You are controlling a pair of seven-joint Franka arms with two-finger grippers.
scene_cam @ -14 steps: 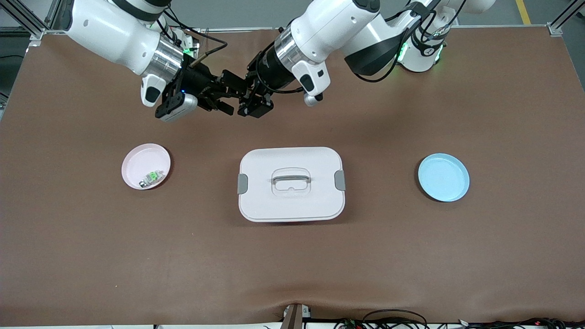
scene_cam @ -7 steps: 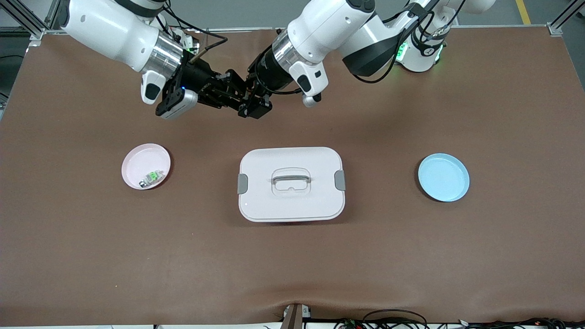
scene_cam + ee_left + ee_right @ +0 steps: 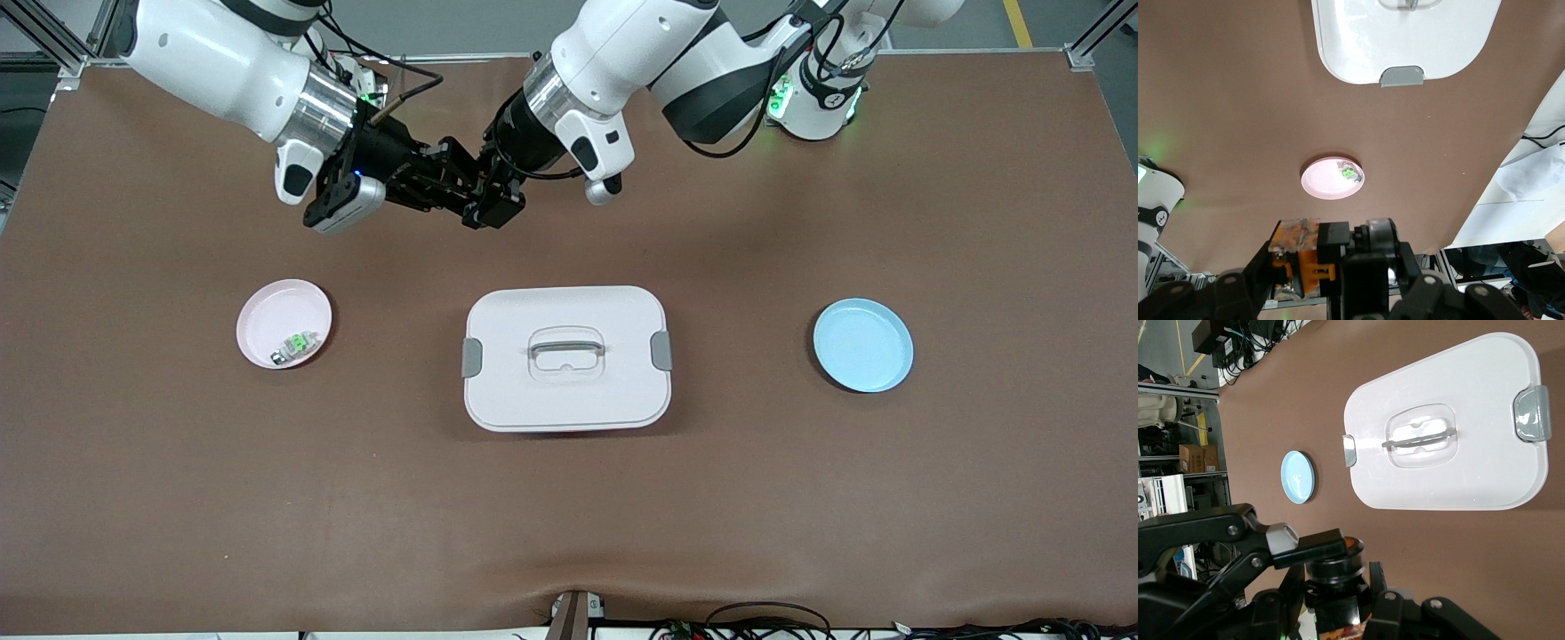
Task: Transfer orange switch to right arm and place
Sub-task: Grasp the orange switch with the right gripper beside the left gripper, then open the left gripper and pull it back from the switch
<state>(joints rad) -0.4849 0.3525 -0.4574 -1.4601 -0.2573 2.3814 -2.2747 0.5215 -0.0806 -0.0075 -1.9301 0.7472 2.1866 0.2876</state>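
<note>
orange switch (image 3: 1313, 270) | clamped in right gripper (image 3: 455, 188) | left gripper (image 3: 471, 191) alongside

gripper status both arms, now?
Left tool: cannot tell, at the orange switch, over the table.
Right tool: shut on the orange switch.

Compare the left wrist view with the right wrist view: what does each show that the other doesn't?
Only the left wrist view shows the pink plate with the small green-and-white part in it. Only the right wrist view shows the blue plate and the white box's whole handle. Both show the orange switch between the two grippers, the white lidded box and the brown table.
</note>
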